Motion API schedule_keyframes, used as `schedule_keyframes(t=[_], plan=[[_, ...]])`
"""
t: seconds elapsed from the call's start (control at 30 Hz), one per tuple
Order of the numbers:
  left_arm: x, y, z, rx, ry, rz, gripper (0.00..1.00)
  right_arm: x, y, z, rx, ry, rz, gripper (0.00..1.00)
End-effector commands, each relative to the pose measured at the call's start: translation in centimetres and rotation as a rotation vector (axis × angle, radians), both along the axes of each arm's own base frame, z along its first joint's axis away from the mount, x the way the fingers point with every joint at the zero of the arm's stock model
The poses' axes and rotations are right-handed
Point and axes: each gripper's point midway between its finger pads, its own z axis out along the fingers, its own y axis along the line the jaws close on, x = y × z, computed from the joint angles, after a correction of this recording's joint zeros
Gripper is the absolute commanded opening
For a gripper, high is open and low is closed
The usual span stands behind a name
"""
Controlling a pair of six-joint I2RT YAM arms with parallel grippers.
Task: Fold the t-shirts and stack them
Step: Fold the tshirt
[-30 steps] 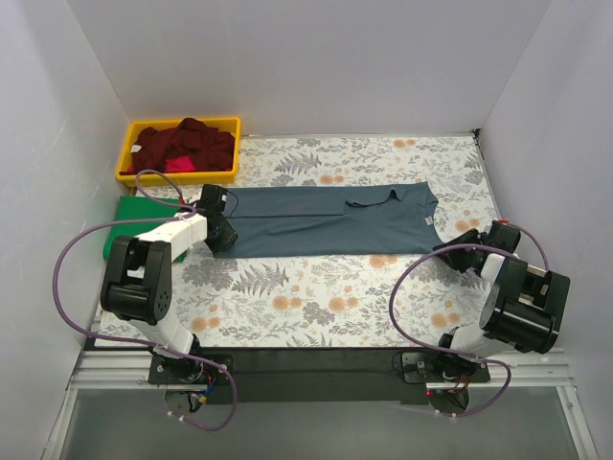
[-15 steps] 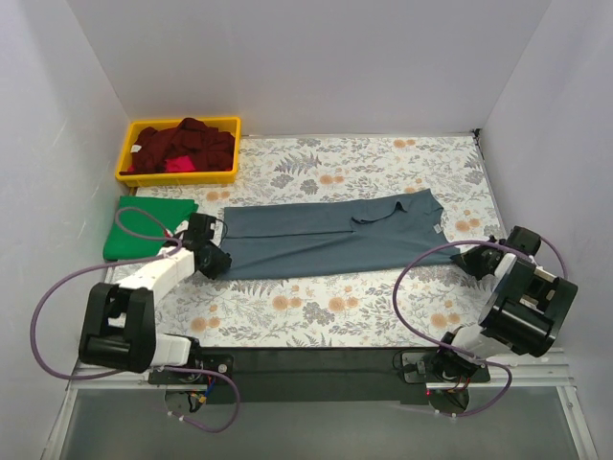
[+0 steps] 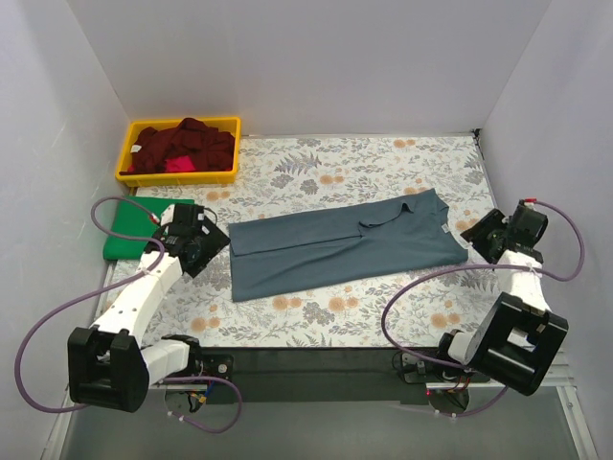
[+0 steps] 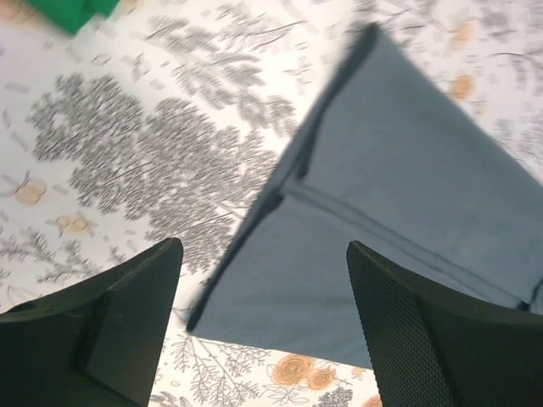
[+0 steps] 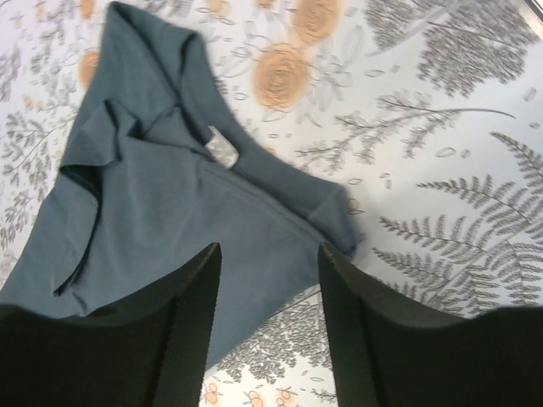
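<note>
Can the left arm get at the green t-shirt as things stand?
Probably yes: the left gripper hangs open and empty right beside the green t-shirt, and nothing lies between them.

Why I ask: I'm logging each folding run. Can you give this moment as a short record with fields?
table cover: floral-patterned cloth
slate-blue collared shirt: flat on the cloth, folded lengthwise, collar end toward the right arm
green shirt: folded, at the table's left edge
yellow bin: far left corner, holds dark red shirts and a pink cloth
left gripper: open, over the slate-blue shirt's left end, holding nothing
right gripper: open, over its collar end, holding nothing
</note>
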Motion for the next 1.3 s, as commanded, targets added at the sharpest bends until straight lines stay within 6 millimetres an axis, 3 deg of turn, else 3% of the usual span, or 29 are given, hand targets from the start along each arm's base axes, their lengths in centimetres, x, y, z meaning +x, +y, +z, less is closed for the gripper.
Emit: schedule_keyframes(t=[0.0, 0.07, 0.13, 0.17, 0.23, 0.4, 0.5, 0.6, 0.7, 0.9, 1.0, 1.1, 1.27], plan=[[2.1, -1.6, 3.1, 0.009, -0.133, -0.147, 0.79, 1.3, 0.5, 3.7, -0.142, -0.059, 0.066, 0.58], [2.7, -3.3, 3.7, -0.011, -0.168, -0.24, 0.81, 2.0, 1.7, 5.3, -0.149, -0.112, 0.123, 0.61], [3.0, -5.2, 3.9, -0.016, -0.172, -0.306, 0.81, 3.4, 4.7, 6.8, -0.132, -0.198, 0.249, 0.6], [3.2, -6.7, 4.2, -0.023, -0.187, -0.344, 0.79, 3.9, 7.8, 6.9, -0.081, -0.223, 0.364, 0.59], [3.5, -7.9, 3.1, -0.031, -0.157, -0.369, 0.77, 4.6, 10.9, 7.5, -0.043, -0.252, 0.483, 0.57], [4.7, -9.3, 1.1, -0.075, -0.112, -0.329, 0.57, 4.5, 20.4, 6.4, 0.078, -0.257, 0.774, 0.5], [5.2, -9.1, -0.3, -0.072, -0.09, -0.271, 0.45, 4.4, 24.1, 5.1, 0.128, -0.251, 0.86, 0.46], [5.1, -8.1, -2.3, -0.041, -0.046, -0.197, 0.37, 4.6, 25.2, 2.2, 0.16, -0.199, 0.873, 0.43], [4.1, -6.8, -4.6, -0.023, 0.003, -0.122, 0.33, 4.7, 25.0, -0.9, 0.174, -0.12, 0.856, 0.41], [1.6, -2.8, -8.7, -0.07, 0.098, 0.092, 0.29, 5.0, 22.9, -5.0, 0.141, -0.018, 0.793, 0.41], [0.9, -1.6, -9.4, -0.081, 0.126, 0.144, 0.28, 5.4, 21.9, -5.3, 0.113, -0.014, 0.778, 0.41], [1.0, -1.4, -8.7, -0.081, 0.111, 0.154, 0.28, 6.1, 21.6, -4.5, 0.075, -0.034, 0.782, 0.41], [2.5, -1.9, -5.6, -0.103, 0.016, 0.107, 0.38, 6.7, 23.0, -1.4, 0.031, -0.1, 0.852, 0.43]])
